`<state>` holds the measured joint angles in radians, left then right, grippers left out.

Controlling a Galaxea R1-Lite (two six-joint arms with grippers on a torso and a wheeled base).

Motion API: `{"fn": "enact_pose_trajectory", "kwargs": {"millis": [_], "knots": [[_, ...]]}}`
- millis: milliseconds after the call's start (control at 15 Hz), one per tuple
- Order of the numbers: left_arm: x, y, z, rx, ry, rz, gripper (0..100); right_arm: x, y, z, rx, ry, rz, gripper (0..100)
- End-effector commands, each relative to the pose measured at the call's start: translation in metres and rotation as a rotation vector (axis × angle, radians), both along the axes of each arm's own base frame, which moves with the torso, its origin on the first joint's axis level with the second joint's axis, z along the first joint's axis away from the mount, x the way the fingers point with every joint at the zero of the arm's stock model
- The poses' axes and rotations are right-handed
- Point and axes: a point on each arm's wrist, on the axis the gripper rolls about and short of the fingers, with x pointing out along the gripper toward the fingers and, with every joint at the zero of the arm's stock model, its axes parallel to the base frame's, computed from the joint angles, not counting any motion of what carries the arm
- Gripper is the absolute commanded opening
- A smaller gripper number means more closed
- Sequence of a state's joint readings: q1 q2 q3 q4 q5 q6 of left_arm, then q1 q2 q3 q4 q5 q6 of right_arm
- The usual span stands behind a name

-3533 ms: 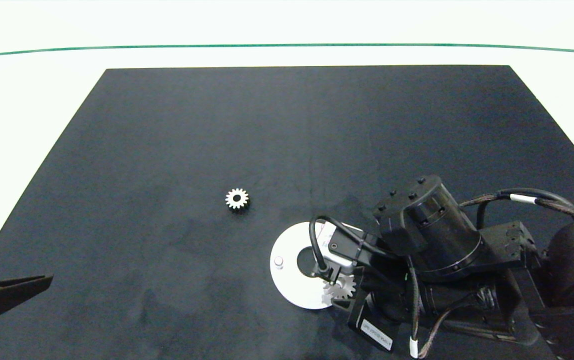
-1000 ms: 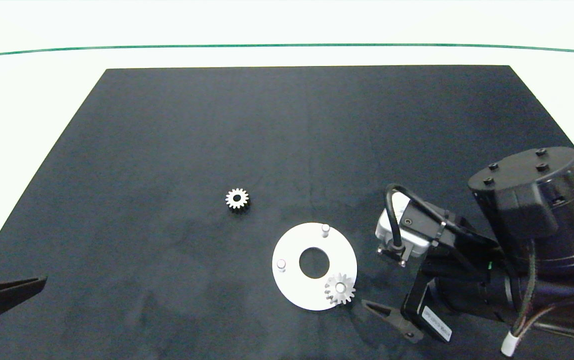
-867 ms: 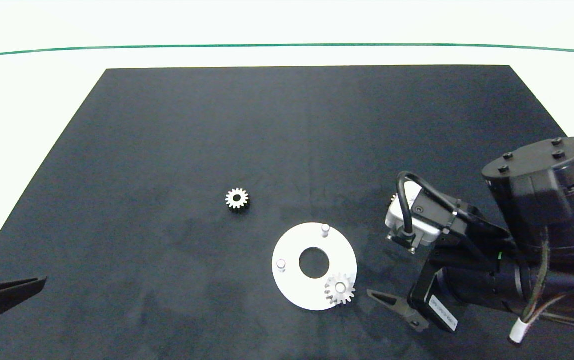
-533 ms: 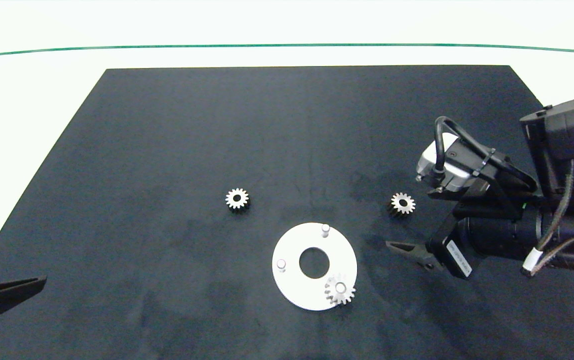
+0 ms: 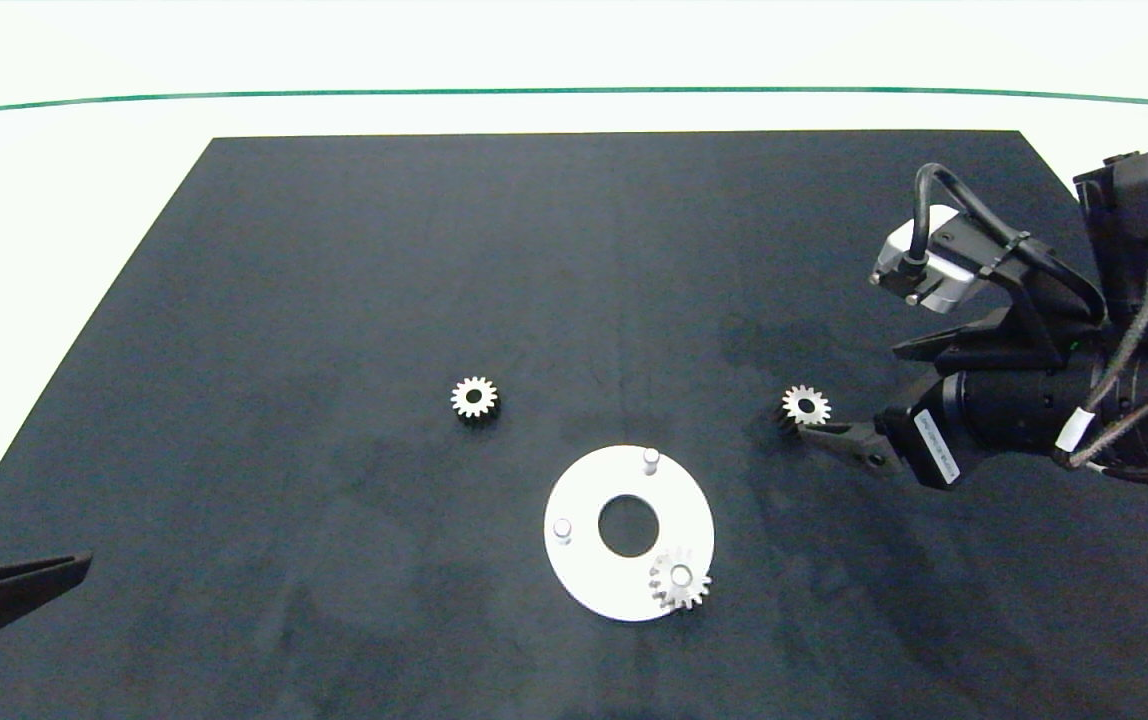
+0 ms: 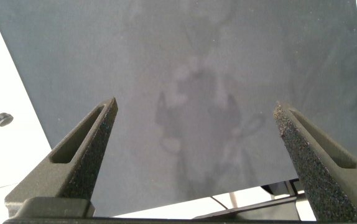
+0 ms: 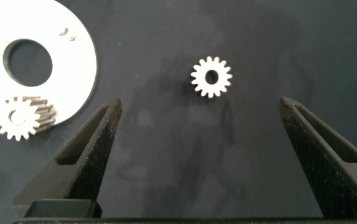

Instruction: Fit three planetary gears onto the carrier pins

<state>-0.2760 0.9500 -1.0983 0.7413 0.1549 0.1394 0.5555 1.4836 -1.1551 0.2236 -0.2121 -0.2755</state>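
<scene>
Right claw (image 7: 200, 155) is spread wide with nothing in it, rough dark pads, hovering just beside a loose toothy metal gear (image 5: 805, 405) lying flat on the matte black mat (image 5: 534, 250). Both fingers show from above. Nearby sits the flat white disc (image 5: 584, 585): one gear (image 5: 680, 579) seated on a pin at its edge, two bare pins (image 5: 650, 459) sticking up. Third gear (image 5: 474, 398) lies alone further off. Left claw (image 6: 197, 155) is gaping too, parked at the surface's corner.

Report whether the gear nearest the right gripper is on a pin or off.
Off. The gear lies flat on the black mat, apart from the white disc, with the open right gripper over it.
</scene>
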Motion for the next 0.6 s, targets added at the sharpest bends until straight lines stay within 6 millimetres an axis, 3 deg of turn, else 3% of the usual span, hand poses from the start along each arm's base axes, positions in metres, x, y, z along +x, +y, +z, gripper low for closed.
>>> {"fn": "enact_pose_trajectory", "kwargs": {"millis": [67,600], "knots": [[-0.001,0.000,0.000,0.002,0.002,0.001,100,0.010,0.000,0.006,0.021,0.009,-0.039,100],[-0.001,0.000,-0.001,0.004,0.005,0.000,100,0.031,-0.007,0.002,0.031,0.066,-0.122,100]]}}
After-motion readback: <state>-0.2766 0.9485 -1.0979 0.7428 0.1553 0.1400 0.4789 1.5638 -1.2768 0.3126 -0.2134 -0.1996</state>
